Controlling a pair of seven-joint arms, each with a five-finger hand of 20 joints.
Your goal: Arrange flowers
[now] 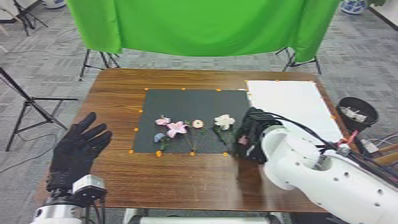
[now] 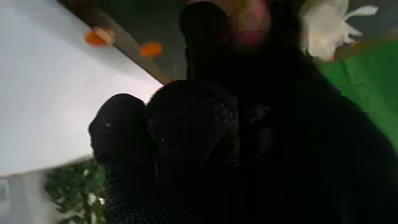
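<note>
On the dark mat in the head view lie a large pink flower (image 1: pixel 176 128), a small purple-pink bloom (image 1: pixel 163 121), a blue flower (image 1: pixel 160 136), a cream flower (image 1: pixel 197 123) and a white flower (image 1: pixel 224 121). My right hand (image 1: pixel 255 131) is at the mat's right edge, its fingers curled around a pink flower (image 1: pixel 243 140). In the right wrist view, that hand (image 2: pixel 191 117) has the blurred pink flower (image 2: pixel 250 21) at its fingers, partly hidden by the glove; a white flower (image 2: pixel 327 30) lies beyond. My left hand (image 1: pixel 73 152) is held open, fingers pointing forward, over the table's left edge.
The dark mat (image 1: pixel 191 102) lies mid-table on the brown wood (image 1: pixel 173 180), with orange markers around it. A white sheet (image 1: pixel 293 107) covers the back right. A black bin (image 1: pixel 357 112) stands right of the table, and a green cloth (image 1: pixel 195 27) hangs behind it.
</note>
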